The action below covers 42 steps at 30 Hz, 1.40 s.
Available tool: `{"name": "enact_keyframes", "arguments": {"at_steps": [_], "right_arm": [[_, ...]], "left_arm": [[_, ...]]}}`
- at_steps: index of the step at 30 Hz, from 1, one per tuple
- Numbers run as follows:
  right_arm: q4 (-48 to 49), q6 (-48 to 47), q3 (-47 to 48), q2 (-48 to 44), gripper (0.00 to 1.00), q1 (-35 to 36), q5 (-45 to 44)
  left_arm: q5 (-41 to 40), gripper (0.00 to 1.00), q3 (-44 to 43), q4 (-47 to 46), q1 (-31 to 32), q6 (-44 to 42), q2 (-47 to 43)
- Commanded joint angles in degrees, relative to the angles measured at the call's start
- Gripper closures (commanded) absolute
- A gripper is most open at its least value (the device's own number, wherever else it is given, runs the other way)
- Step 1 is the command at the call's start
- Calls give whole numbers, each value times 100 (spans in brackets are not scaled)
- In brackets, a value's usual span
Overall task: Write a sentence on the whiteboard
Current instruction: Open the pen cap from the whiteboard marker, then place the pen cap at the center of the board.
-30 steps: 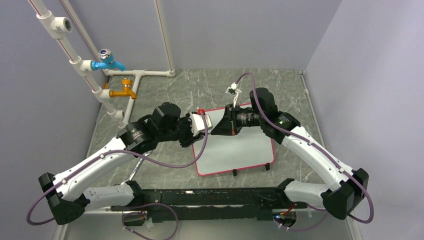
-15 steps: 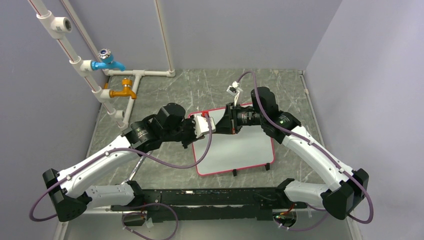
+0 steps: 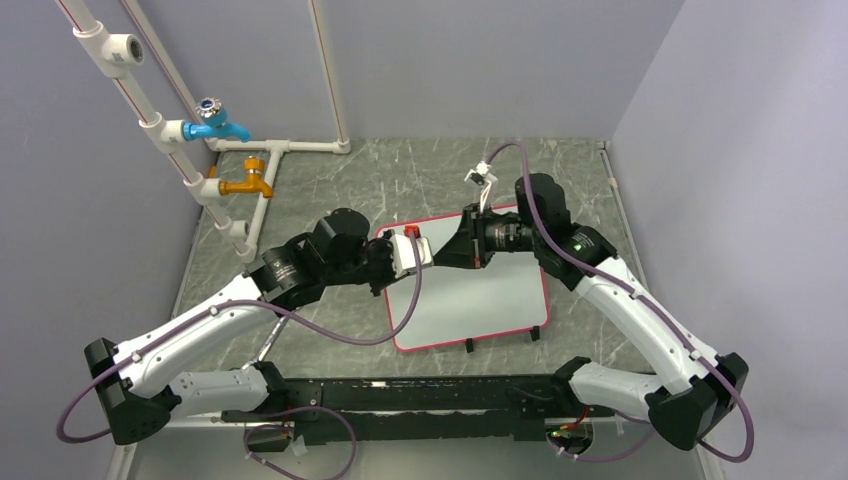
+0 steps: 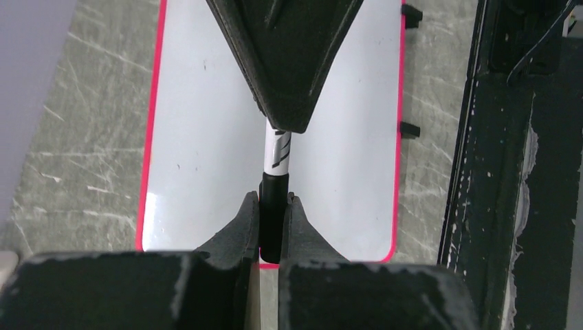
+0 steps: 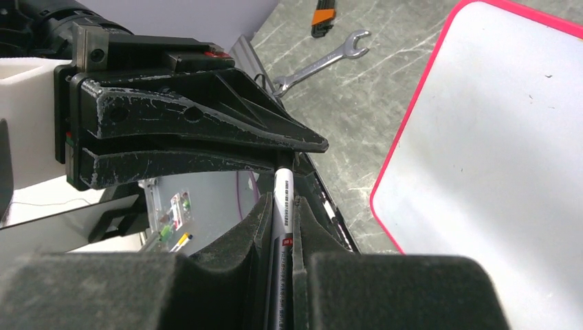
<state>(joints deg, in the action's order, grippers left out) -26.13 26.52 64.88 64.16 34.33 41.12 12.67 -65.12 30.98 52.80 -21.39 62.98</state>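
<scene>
The top external view shows the whiteboard [image 3: 480,300] lying flat on the grey marbled counter [image 3: 400,180] at centre frame. The left tool [image 3: 417,250] and right tool [image 3: 448,252] meet tip to tip over its upper-left part, and what they hold cannot be made out there. The left wrist view resolves it. The left tool is clamped on the black cap end of a marker [image 4: 278,148], whose white barrel runs up into the right tool, a black wedge at top centre, with the board's white face behind. The right wrist view shows the right tool closed on that white barrel. It also shows an open-ended wrench [image 5: 323,60] and an orange-handled item [image 5: 322,12] on the counter at top centre, outside the board's pink rim. A blue tap [image 3: 215,125] and an orange tap [image 3: 248,185] on white pipework [image 3: 150,120] occupy the upper left of the top view, well apart from the board. The board's small black feet [image 3: 468,345] point toward the black base rail [image 3: 400,395] at lower frame, near it. Counter surface extends from the board toward the upper edge and to its right, up to the grey walls.
</scene>
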Motion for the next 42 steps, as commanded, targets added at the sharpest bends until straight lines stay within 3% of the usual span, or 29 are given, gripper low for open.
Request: {"name": "enact_keyframes", "arguments": {"at_steps": [1,12,20,23,30,42], "right_arm": [[-349,-229,236,-516,100,-432,166],[-898,-458,94,-1051,100,-1137,277],[-1127,-474,9,-1372,100,-1170,-792],[-1141,-479,-87,-1499,100,-1169,-1083],[-1288,-567,-70,-1623,100,-1161,-1333],[-1095,-455,-346,-1752,100,-1169,-1609]], "left_arm": [[-506,100,137,218,-112,72,-243],[-936,100,272,145,-111,196,-340],[-3228,100,-104,459,-147,1436,502],[-3616,100,25,409,-356,2054,633],[-3066,100,846,-110,-1602,3384,354],[-2370,91,1748,-1218,-2662,4085,1188]]}}
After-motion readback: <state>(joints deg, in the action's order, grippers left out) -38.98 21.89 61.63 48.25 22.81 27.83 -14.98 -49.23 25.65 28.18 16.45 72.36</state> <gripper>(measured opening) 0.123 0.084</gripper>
